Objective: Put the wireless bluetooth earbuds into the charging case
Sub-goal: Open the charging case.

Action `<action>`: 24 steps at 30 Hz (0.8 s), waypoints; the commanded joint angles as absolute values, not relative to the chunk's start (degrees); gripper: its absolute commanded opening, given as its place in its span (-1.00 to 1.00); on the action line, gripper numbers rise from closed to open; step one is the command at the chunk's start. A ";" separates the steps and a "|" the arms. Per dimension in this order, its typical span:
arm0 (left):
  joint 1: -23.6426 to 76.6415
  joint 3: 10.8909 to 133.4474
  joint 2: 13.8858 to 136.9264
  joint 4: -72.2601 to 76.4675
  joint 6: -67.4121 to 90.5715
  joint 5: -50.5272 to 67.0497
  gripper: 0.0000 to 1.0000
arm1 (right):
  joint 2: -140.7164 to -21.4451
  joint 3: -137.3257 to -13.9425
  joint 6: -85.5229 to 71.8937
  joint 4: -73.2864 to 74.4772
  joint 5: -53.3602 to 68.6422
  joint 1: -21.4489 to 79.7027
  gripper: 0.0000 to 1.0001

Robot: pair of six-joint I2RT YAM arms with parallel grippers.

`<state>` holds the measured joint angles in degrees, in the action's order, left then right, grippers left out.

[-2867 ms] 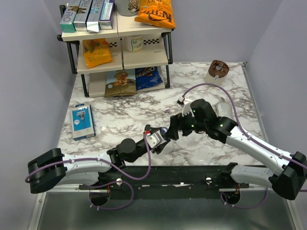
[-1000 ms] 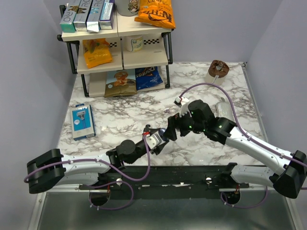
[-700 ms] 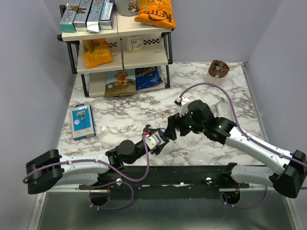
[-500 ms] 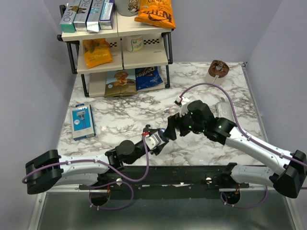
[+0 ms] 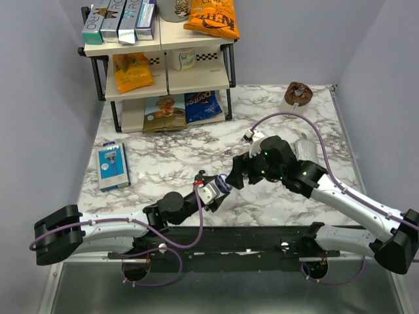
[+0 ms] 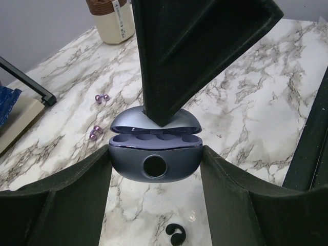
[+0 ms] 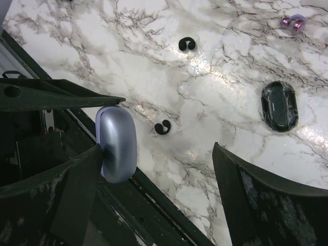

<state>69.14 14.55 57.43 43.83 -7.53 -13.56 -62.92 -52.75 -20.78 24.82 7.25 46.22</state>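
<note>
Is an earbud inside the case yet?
No, the slots of the open case are all empty, and a black earbud lies on the table nearby.

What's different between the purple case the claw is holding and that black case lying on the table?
The purple case is gripped in the left claw; the black case lies flat on the marble table, with nothing touching it. The purple case is open, its hollows empty; whether the black case is open I cannot tell. Both are smooth, rounded ovals.
</note>
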 commanded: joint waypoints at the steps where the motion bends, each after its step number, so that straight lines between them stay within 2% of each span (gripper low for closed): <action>1: 70.14 14.59 55.90 46.23 -7.91 -14.24 -1.00 | -62.23 -51.77 -20.65 27.16 4.13 45.27 0.90; 20: 70.75 14.15 55.19 45.79 -7.91 -15.03 -1.00 | -60.39 -51.85 -20.39 28.30 2.64 43.77 0.90; 24: 70.84 14.15 55.55 46.05 -7.82 -15.21 -1.00 | -58.98 -52.21 -19.52 27.25 6.39 43.68 0.90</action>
<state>70.24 14.28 56.14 43.64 -7.53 -14.85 -61.01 -52.40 -20.93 26.70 4.36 43.81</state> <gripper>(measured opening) 0.719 0.953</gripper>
